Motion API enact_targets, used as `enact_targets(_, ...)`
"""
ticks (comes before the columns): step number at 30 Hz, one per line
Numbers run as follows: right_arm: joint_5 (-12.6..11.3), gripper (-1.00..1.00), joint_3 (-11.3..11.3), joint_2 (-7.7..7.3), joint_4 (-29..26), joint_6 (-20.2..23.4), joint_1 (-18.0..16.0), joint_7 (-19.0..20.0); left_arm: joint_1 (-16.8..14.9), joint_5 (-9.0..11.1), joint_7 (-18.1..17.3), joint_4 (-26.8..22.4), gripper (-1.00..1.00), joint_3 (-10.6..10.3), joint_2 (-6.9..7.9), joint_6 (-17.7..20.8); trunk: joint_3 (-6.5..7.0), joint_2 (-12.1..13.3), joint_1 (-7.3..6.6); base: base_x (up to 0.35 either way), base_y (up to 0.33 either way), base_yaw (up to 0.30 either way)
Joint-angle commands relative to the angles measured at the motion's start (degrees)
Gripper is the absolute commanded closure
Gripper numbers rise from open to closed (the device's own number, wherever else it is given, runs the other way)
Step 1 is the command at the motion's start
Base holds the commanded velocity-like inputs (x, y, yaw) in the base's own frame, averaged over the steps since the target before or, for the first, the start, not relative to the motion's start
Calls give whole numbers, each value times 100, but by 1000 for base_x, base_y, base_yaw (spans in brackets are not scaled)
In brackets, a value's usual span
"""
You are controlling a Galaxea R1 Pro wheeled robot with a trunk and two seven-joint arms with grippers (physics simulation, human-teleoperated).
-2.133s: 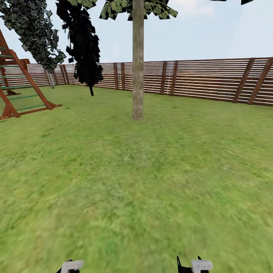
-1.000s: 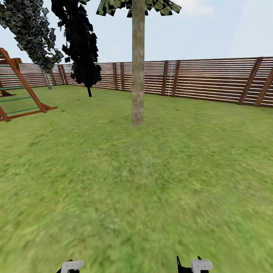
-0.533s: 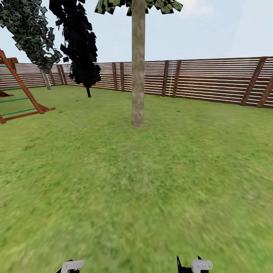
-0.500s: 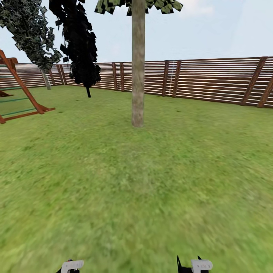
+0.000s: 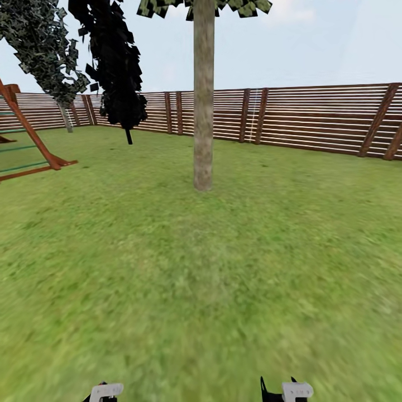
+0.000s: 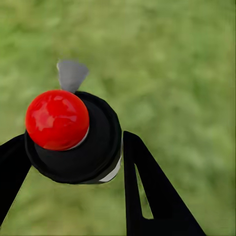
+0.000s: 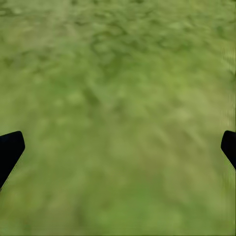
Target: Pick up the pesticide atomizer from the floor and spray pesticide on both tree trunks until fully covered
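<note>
The left gripper (image 6: 73, 152) pinches the atomizer (image 6: 73, 137) (right gripper (image 7: 118, 147) spread, empty), but from this far spray may miss the trunk (image 5: 204, 95).

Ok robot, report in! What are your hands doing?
Left gripper shut on atomizer. Right gripper open over grass. Tree trunk straight ahead, lawn between.

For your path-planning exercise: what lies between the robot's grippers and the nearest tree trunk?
In the head view, just open grass lawn separates the tree trunk from the grippers.
</note>
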Motion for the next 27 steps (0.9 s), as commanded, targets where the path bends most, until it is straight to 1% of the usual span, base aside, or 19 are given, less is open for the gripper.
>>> enact_targets(1, 0, -100, 0, 0, 0, 0, 2, 0, 0, 0, -1, -1, 100, 0, 0, 0, 0, 0, 0, 338, 0, 0)
enact_targets(27, 0, -100, 0, 0, 0, 0, 3, 0, 0, 0, 2, -1, 100, 0, 0, 0, 0, 0, 0, 338, 0, 0)
